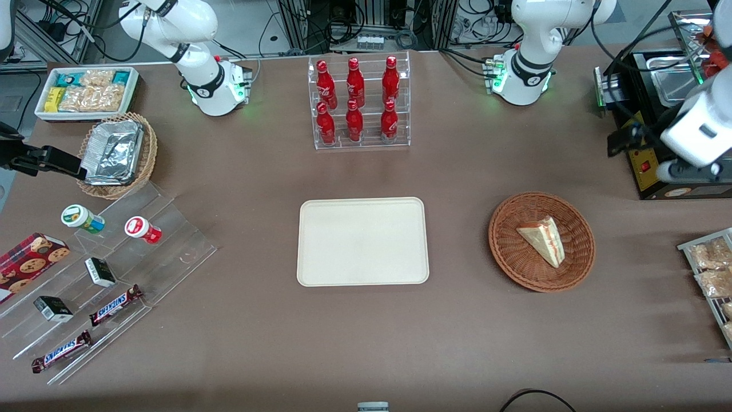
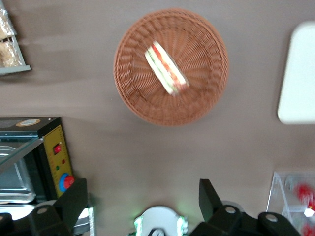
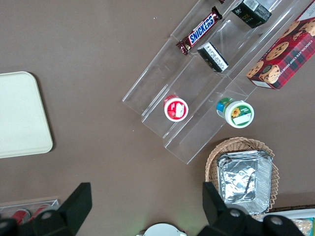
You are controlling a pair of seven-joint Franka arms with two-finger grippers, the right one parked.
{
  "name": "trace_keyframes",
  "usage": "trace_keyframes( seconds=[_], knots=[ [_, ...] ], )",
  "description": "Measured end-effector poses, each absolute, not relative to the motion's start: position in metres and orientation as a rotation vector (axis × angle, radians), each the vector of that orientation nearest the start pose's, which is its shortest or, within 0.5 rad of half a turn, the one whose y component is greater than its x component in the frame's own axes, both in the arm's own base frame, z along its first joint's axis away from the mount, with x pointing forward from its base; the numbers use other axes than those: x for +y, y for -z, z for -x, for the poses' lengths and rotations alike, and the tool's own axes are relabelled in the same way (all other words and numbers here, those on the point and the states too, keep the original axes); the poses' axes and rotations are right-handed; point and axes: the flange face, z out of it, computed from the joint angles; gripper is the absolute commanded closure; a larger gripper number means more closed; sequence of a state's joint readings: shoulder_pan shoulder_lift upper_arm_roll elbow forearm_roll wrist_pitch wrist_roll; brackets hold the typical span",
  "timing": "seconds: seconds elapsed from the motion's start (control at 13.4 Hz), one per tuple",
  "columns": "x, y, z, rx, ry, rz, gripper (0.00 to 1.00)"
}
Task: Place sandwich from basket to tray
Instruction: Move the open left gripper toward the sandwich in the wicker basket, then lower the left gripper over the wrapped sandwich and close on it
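Tool (image 2: 142, 206) of the working arm hangs high above the surface (image 1: 366, 343) with its fingers spread wide and nothing between them, off to one side of the basket rather than over it.

Going by size, the tray (image 1: 362, 241) lies well away from the tool, bare, toward the parked arm's end. The basket (image 1: 541, 241) sits much closer to the tool, and the sandwich (image 1: 543, 240) lies inside it, a wedge resting flat near the middle.

My worry is the descent: a slanted approach could catch the wicker rim and shove the light basket. Soft bread may also squash, or the layers may slide apart if the fingers close across the filling edge.
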State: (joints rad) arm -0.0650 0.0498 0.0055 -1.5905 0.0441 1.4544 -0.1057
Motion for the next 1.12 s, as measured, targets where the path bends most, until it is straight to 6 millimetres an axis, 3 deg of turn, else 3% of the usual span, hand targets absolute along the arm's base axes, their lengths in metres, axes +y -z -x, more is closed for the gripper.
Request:
trace_keyframes(
  seconds=[0.3,0.52,0.67,0.9,1.12],
  knots=[
    [-0.033,-0.483,-0.565,-0.503,-0.233,3.01,0.0],
    [-0.036,-0.418,-0.561,-0.842,-0.117,2.953,0.0],
    [-0.042,-0.375,-0.55,-0.979,-0.046,2.934,0.0],
    [-0.046,-0.332,-0.535,-1.081,0.039,2.93,0.0],
    [-0.046,-0.309,-0.53,-1.102,0.058,2.931,0.0]
  ],
)
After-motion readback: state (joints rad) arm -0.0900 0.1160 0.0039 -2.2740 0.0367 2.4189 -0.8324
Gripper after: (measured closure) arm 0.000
